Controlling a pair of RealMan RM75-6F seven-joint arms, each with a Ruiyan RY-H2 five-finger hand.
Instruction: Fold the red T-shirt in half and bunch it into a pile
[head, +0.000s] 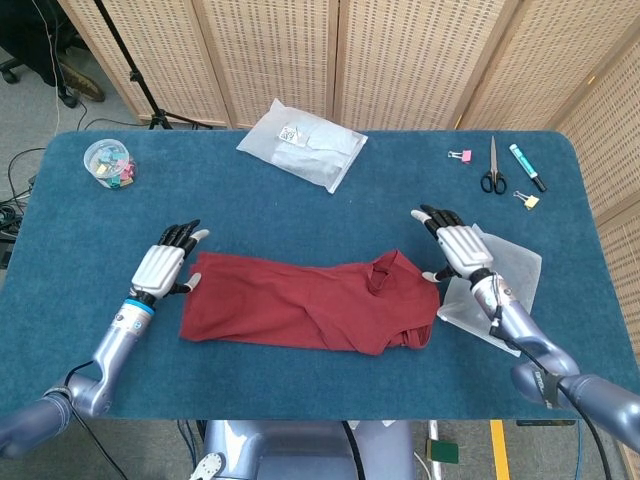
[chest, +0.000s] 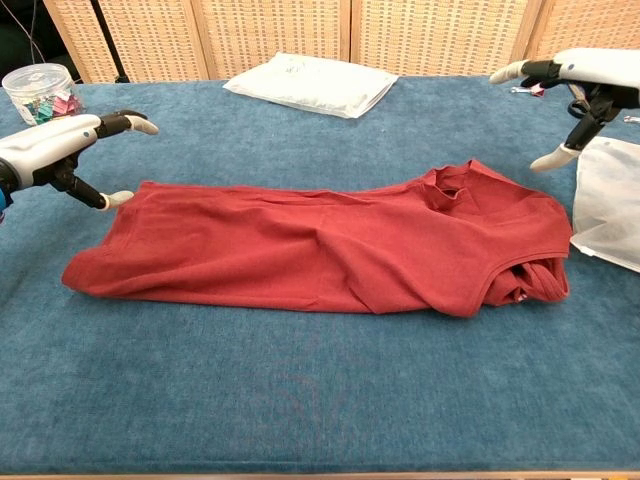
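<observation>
The red T-shirt (head: 310, 305) (chest: 320, 245) lies folded lengthwise in a long band across the middle of the blue table, its collar end bunched at the right. My left hand (head: 164, 264) (chest: 55, 150) hovers just beyond the shirt's left end, fingers spread, holding nothing. Past the shirt's upper right corner my right hand (head: 455, 245) (chest: 580, 80) is also spread wide and empty, apart from the cloth.
A white plastic bag (head: 500, 285) (chest: 610, 200) lies under my right hand's side. Another white packet (head: 302, 143) sits at the back centre. A clear tub of clips (head: 108, 163) stands back left. Scissors (head: 493, 170), a marker (head: 527, 167) and binder clips (head: 460, 155) lie back right.
</observation>
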